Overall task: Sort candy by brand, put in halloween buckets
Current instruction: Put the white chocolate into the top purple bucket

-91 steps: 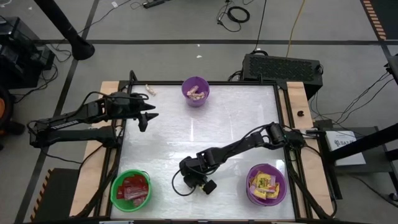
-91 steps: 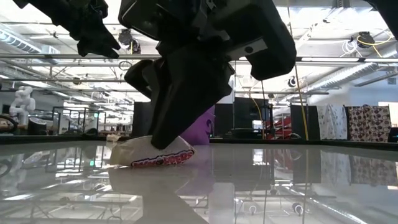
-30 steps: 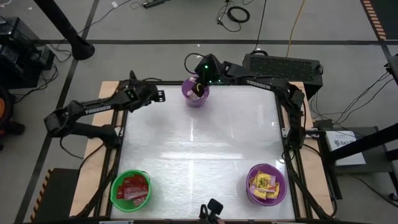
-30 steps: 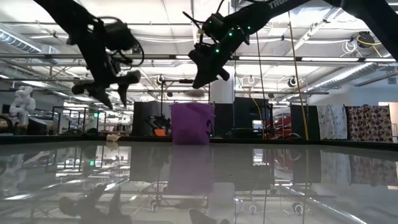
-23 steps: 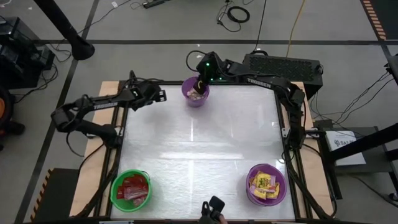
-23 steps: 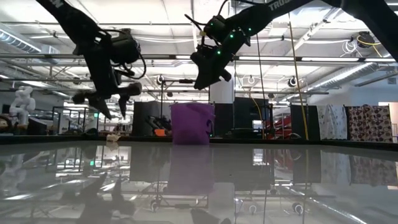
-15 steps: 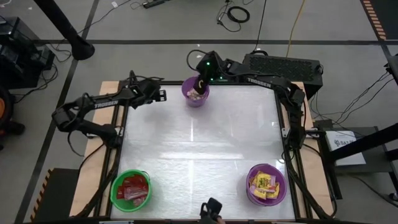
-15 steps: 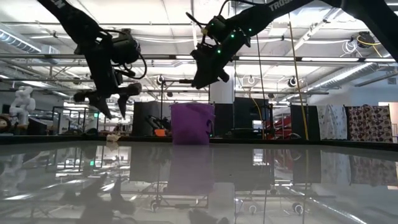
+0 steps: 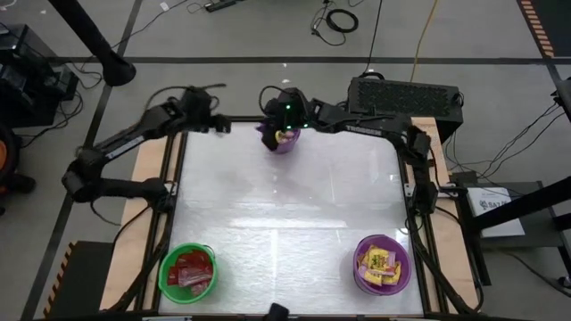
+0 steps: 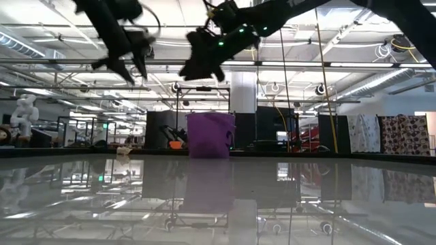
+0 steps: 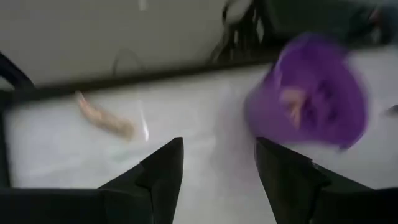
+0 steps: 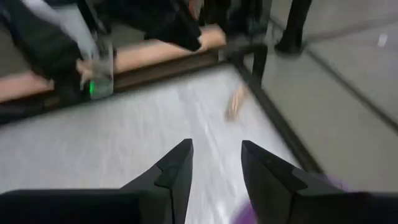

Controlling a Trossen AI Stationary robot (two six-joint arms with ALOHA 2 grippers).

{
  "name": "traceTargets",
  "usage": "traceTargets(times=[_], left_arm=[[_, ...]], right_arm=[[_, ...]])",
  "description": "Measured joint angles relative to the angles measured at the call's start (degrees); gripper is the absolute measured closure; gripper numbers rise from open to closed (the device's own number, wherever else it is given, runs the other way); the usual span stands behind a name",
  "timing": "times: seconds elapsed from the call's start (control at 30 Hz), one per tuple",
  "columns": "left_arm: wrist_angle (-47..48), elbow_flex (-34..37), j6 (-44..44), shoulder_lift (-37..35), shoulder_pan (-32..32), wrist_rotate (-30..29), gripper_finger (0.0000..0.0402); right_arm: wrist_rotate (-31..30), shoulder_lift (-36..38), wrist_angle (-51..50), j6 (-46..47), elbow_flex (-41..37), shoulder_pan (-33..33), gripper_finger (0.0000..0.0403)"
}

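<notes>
**Both grippers over far edge of bench, fingers apart, nothing held**

Right gripper (image 9: 270,130) sits above the far purple bucket (image 9: 284,139) — fingers (image 12: 177,171) parted, empty between them. Left gripper (image 9: 214,122) is just left of that bucket at the far-left edge of the bench (image 9: 285,214); fingers (image 11: 165,171) half open, holding nothing. One tan twisted candy (image 11: 104,118) lies loose on the bench near the far-left edge. Tan pieces show inside the far bucket. Green bucket (image 9: 188,270), near left — red packets. Near-right purple bucket (image 9: 382,264) — yellow packets.
</notes>
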State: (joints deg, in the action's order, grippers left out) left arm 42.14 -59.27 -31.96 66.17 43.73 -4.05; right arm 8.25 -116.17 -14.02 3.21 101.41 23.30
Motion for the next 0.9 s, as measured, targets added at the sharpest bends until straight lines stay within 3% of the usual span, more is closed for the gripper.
traceTargets(times=[0.13, 0.37, 0.43, 0.53, 0.7, 0.9], left_arm=[[0.39, -2.91, 1.11, -6.13, 0.04, -5.44, 0.0198], [5.61, -2.96, 0.83, -13.45, 0.17, -8.51, 0.0198], [8.28, -2.96, 0.71, -14.29, 0.13, -8.65, 0.0198], [12.4, -2.92, -0.63, -14.7, 0.15, -9.22, 0.0198], [14.5, -2.68, 1.94, -12.91, 0.18, -11.21, 0.0198], [12.39, -2.61, 6.53, 0.7, 6.02, -11.09, 0.0199]], right_arm=[[0.18, -5.09, 3.16, -0.18, 6.41, -0.31, 0.0273], [1.2, -25.32, -4.93, -0.45, 33.76, -0.12, 0.0273], [2.73, -25.89, 5.91, 1.6, 28.85, -0.11, 0.0273], [3.87, -27.54, 11.41, 4.45, 27.16, -0.18, 0.0273], [3.76, -28.72, 10.85, 3.24, 27.27, -1.14, 0.0273], [4.13, -23.05, -1.54, 2.97, 28.69, -1.07, 0.0273]])
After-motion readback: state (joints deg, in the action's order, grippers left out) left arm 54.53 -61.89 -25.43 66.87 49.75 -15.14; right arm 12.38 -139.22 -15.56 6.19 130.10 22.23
